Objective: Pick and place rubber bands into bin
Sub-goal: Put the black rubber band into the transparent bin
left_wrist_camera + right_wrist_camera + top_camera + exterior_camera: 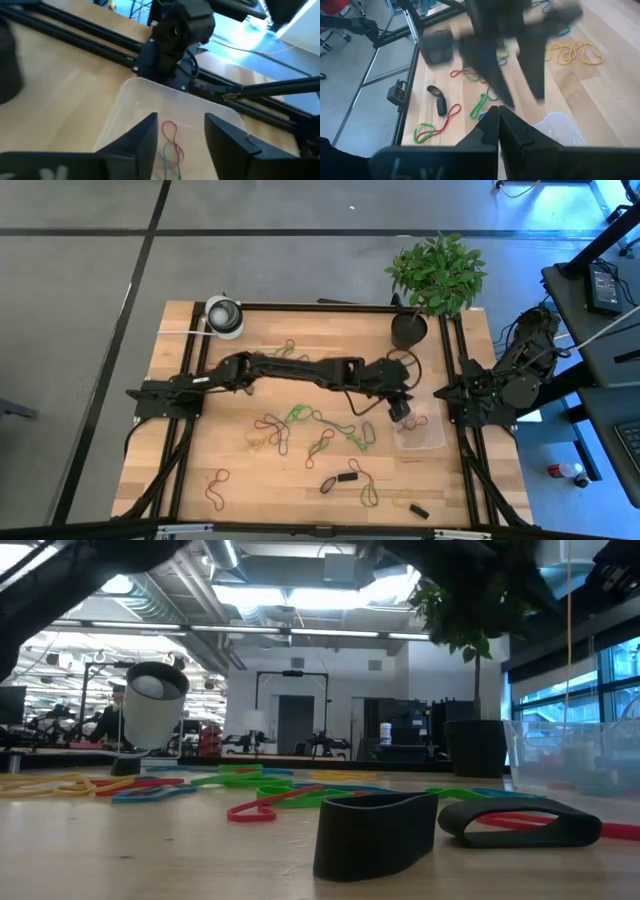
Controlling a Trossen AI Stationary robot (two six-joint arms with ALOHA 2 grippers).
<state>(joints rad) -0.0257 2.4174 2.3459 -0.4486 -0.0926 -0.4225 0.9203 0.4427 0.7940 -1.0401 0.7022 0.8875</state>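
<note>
Where the left arm reached across the tabletop toward its right edge:
Left gripper [180,145]: hung right over the bin, fingers [142,142] parted with a clear gap, gripping nothing.
Between those fingers: a red and a green rubber band [171,145], lying loose on the bin floor, apart from both fingers.
Bin [424,434]: clear, low-walled, near the right edge of the tabletop, about midway along it, just beside the right arm's base.
Left arm [300,370]: stretched from its base at the left edge across the middle of the tabletop to the bin.
Right gripper [498,131]: fingers pressed together, empty, drawn back beside the right edge and aimed across the tabletop.
Right arm [515,370]: folded at its base off the right edge.
Rubber bands [300,430]: scattered over the middle of the tabletop, red, green and yellow loops; more toward the near edge, including a red one near the near-left corner [217,485].
Dark bands [375,830]: two wide dark loops, one standing on its edge, one lying flat just beside it, close to the near edge.
White-and-grey roll [224,317]: at the far edge, toward the far-left corner.
Plant pot [409,330]: black, at the far edge near the far-right corner, leafy plant [437,272] above it.
</note>
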